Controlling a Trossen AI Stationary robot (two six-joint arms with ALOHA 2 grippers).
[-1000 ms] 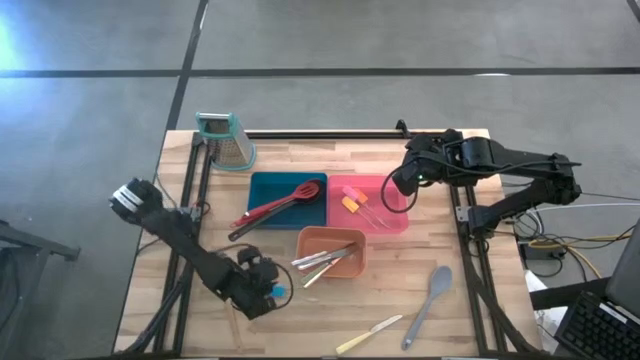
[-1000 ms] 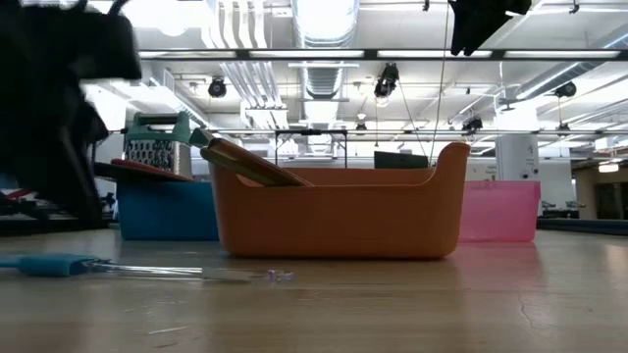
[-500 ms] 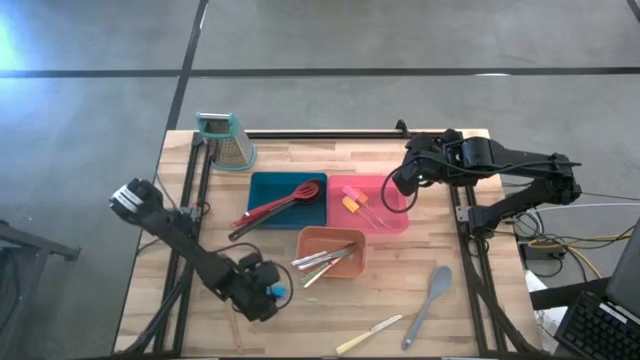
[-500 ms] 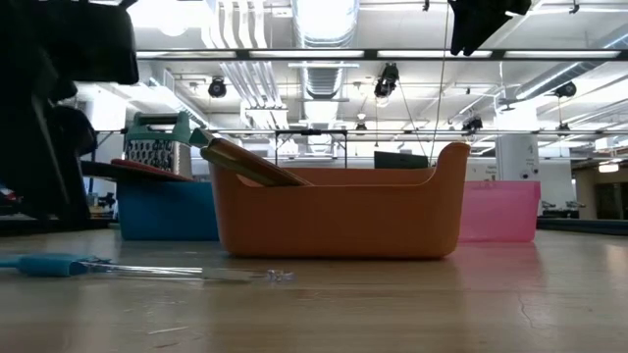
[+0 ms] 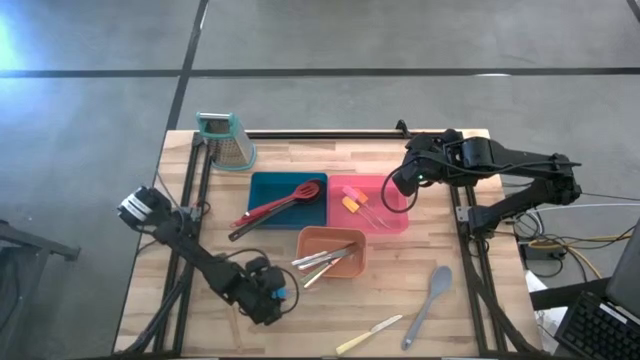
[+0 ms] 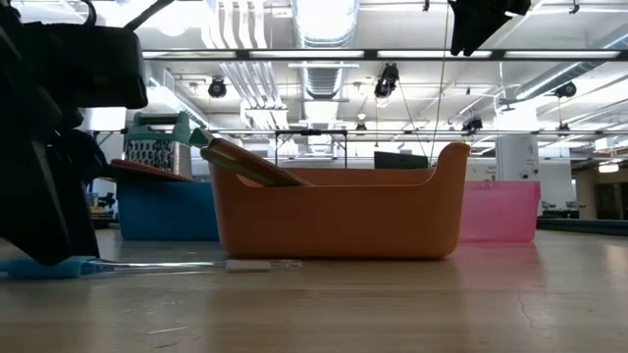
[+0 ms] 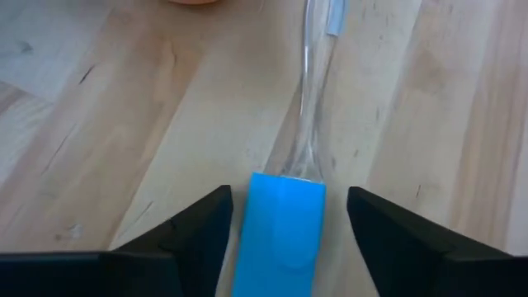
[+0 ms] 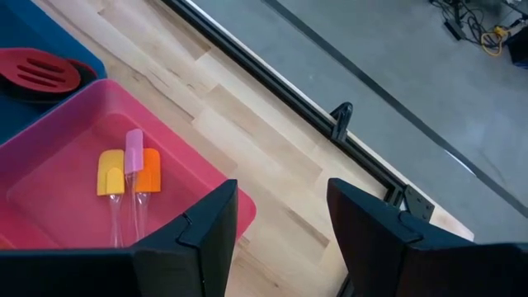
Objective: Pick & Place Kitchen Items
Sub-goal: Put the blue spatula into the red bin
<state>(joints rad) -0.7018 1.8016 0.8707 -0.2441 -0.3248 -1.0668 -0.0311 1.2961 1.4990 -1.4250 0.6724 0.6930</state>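
A small spatula with a blue head (image 7: 280,231) and a clear handle (image 7: 313,91) lies flat on the wood near the table's front left. My left gripper (image 7: 289,198) is low over it and open. One finger stands on each side of the blue head (image 5: 281,293), with a gap showing on both sides. In the low view my left gripper (image 6: 54,257) reaches down to the table at the head (image 6: 69,267). My right gripper (image 5: 400,185) hangs open, high over the pink tray (image 5: 395,222), and holds nothing.
The blue tray (image 5: 262,185) holds red and black spoons. The pink tray holds three small spatulas (image 8: 128,169). The orange tray (image 5: 352,262) holds knives. A grey spoon (image 5: 430,300) and a pale-handled knife (image 5: 370,333) lie loose at the front right. A grater (image 5: 225,140) stands at the back left.
My left gripper has sunk to the table at the blue spatula's head. The free end of the spatula's clear handle has swung a little toward the far side, while the head has stayed about where it was.
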